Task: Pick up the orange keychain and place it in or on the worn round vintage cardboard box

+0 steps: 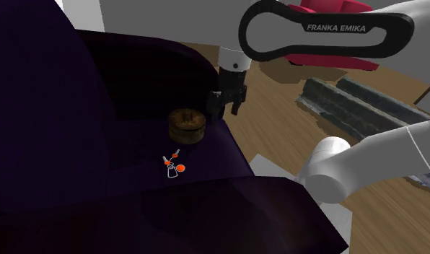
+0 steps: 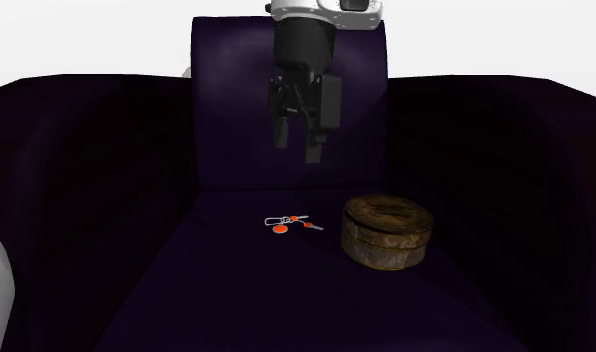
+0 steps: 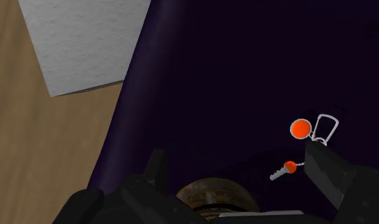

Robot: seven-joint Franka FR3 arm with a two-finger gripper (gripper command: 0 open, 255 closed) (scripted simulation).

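The orange keychain [image 1: 173, 165] lies flat on the dark purple seat: orange tags, a small key and a white clip [image 2: 289, 223] [image 3: 309, 130]. Close beside it stands the worn brown round box [image 1: 186, 125] [image 2: 387, 231] [image 3: 210, 197], upright, lid on. My black gripper [image 1: 226, 104] [image 2: 298, 148] hangs in the air above the seat, over the box's edge and apart from both things. It is open, with nothing between its fingers [image 3: 158, 172]. In the wrist view the box sits low between the fingers, and the keychain lies just past the other finger.
The seat belongs to a dark purple armchair [image 2: 236, 290] with a high back and raised armrests on both sides. Beyond its edge are a wooden floor [image 1: 278, 123], a white mat [image 3: 80, 44], a grey slab [image 1: 358, 101] and a red object [image 1: 329, 36].
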